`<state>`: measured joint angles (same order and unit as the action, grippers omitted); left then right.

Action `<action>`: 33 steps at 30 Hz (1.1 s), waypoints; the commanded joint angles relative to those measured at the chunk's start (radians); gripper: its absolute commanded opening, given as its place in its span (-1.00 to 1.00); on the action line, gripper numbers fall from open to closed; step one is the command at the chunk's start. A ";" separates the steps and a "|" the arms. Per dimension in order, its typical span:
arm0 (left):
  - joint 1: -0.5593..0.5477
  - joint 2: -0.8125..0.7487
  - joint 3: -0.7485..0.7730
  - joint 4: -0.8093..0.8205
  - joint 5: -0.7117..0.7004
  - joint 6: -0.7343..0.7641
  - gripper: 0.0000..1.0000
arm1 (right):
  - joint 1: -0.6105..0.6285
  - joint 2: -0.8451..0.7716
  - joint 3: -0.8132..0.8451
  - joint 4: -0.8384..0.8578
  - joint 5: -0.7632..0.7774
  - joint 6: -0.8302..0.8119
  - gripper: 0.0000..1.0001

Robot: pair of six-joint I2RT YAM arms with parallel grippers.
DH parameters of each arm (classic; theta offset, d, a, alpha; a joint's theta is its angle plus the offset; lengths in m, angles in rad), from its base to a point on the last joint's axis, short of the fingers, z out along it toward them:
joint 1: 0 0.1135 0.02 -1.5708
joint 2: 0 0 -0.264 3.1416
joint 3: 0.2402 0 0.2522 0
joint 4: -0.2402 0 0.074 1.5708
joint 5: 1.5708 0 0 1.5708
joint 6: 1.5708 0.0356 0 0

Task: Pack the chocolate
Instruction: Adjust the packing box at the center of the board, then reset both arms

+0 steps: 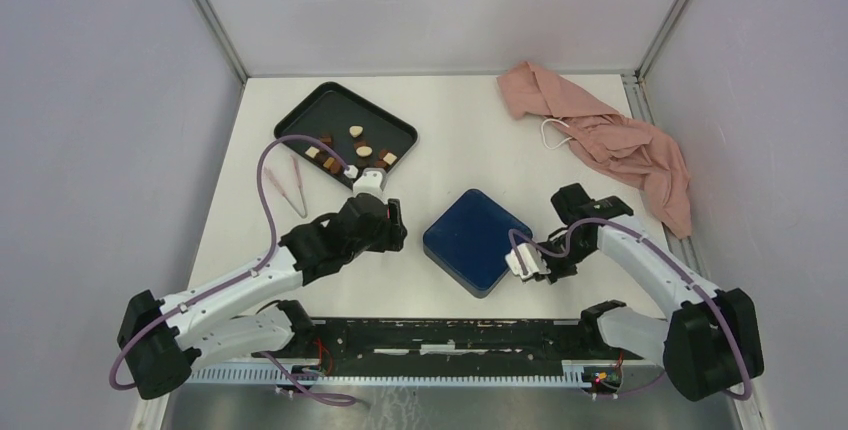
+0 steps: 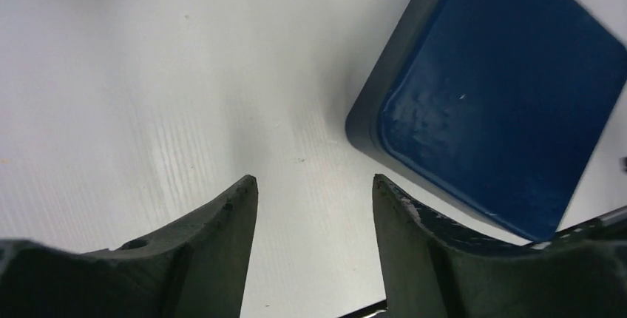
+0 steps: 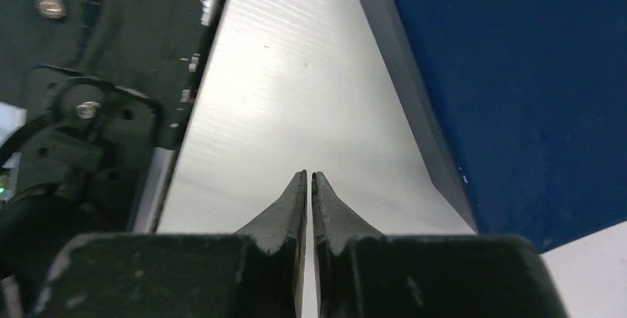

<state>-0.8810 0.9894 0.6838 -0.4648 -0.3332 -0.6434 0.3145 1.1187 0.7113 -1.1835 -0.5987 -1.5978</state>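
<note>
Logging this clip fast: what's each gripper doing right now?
Left gripper: open, holding nothing.
Right gripper: closed, holding nothing, beside the dark blue box.

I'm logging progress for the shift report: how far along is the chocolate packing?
Nothing looks packed yet. The chocolate pieces in view lie in the black tray, and the blue box shows only a smooth closed top. Nothing is in hand: the left gripper is open over bare table, the right gripper shut beside the box. Opening the box and moving every piece remain.
</note>
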 commanded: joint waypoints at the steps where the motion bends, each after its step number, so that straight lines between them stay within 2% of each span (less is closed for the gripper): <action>1: 0.002 -0.058 0.061 0.089 0.000 0.052 0.46 | 0.027 0.052 -0.062 0.351 0.066 0.129 -0.77; 3: 0.002 -0.072 0.086 0.066 -0.009 0.053 0.60 | 0.043 0.090 -0.041 0.512 0.072 0.261 -0.76; 5: 0.003 -0.091 0.107 0.040 -0.020 0.053 0.69 | 0.057 0.134 0.011 0.597 0.053 0.340 -0.74; 9: 0.002 -0.148 0.137 0.004 -0.050 0.053 0.79 | 0.073 0.170 0.124 0.774 0.030 0.588 -0.64; 11: 0.002 -0.169 0.173 -0.022 -0.052 0.054 0.82 | 0.072 0.183 0.212 0.766 0.104 0.676 -0.59; 13: 0.002 -0.186 0.211 -0.051 -0.032 0.061 0.83 | 0.059 0.197 0.295 0.682 0.195 0.694 -0.48; 16: 0.002 -0.221 0.244 -0.051 0.005 0.078 0.88 | -0.027 0.161 0.327 0.654 0.216 0.716 -0.34; 19: 0.002 -0.245 0.286 -0.015 0.040 0.101 0.99 | -0.132 0.084 0.347 0.722 0.218 0.820 0.38; 20: 0.002 -0.247 0.307 -0.007 0.046 0.113 1.00 | -0.157 0.059 0.355 0.769 0.225 0.894 0.79; 21: 0.002 -0.245 0.335 -0.001 0.048 0.126 1.00 | -0.173 0.031 0.369 0.811 0.250 0.977 0.95; 23: 0.002 -0.229 0.395 -0.003 0.022 0.157 1.00 | -0.178 -0.013 0.400 0.873 0.332 1.134 0.95; 26: 0.003 -0.178 0.511 -0.046 -0.033 0.210 1.00 | -0.179 -0.042 0.485 0.871 0.284 1.200 0.95; 30: 0.001 -0.126 0.627 -0.072 -0.021 0.239 1.00 | -0.178 -0.037 0.593 0.799 0.200 1.223 0.95; 33: 0.002 -0.101 0.685 -0.099 -0.006 0.248 1.00 | -0.179 -0.036 0.633 0.798 0.209 1.334 0.95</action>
<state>-0.8810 0.8631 1.2945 -0.5270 -0.3382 -0.4706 0.1310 1.0897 1.2903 -0.3870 -0.3714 -0.4362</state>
